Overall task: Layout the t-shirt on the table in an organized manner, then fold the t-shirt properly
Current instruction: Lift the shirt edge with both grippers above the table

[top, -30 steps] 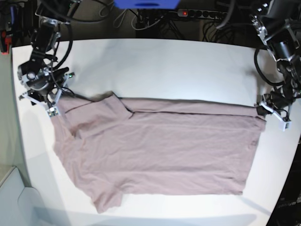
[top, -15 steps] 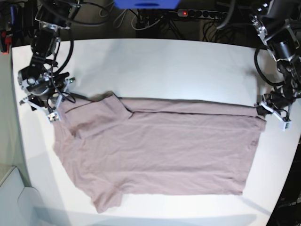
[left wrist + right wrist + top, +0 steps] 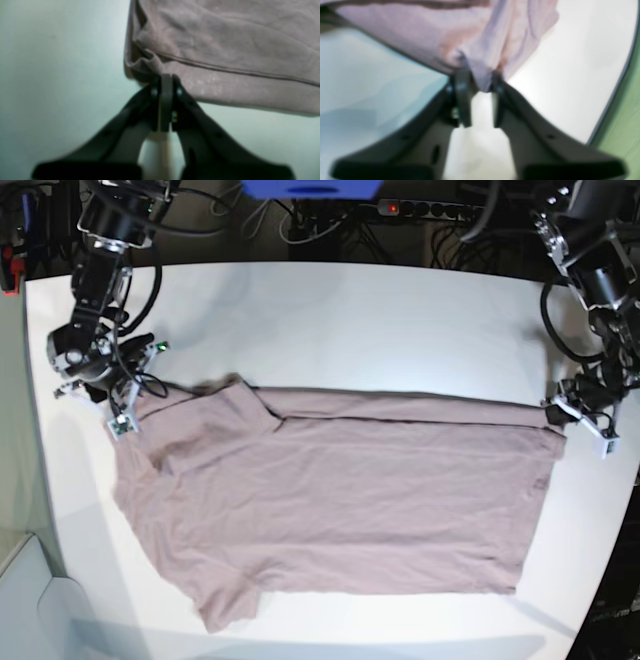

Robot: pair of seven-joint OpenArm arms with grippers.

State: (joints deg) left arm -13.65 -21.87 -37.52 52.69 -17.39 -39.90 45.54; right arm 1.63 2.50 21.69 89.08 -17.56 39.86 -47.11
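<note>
The mauve t-shirt (image 3: pixel 340 500) lies spread flat across the white table (image 3: pixel 350 320), its hem at the base view's right and a sleeve at the lower left. My left gripper (image 3: pixel 562 414) is shut on the hem's far corner. In the left wrist view its jaws (image 3: pixel 165 80) pinch the bunched corner of the t-shirt (image 3: pixel 225 37). My right gripper (image 3: pixel 122 416) sits at the shirt's upper left corner. In the right wrist view its fingers (image 3: pixel 477 85) stand close together around a fold of the t-shirt (image 3: pixel 432 30) that hangs between them.
A power strip (image 3: pixel 420 210) and cables lie behind the table's far edge, beside a blue object (image 3: pixel 310 188). The table's rounded edge (image 3: pixel 617 92) runs close past the right gripper, with green floor beyond it.
The right gripper has come down slightly and closed from wide open onto the shirt's corner. The left gripper and the hem have not moved.
</note>
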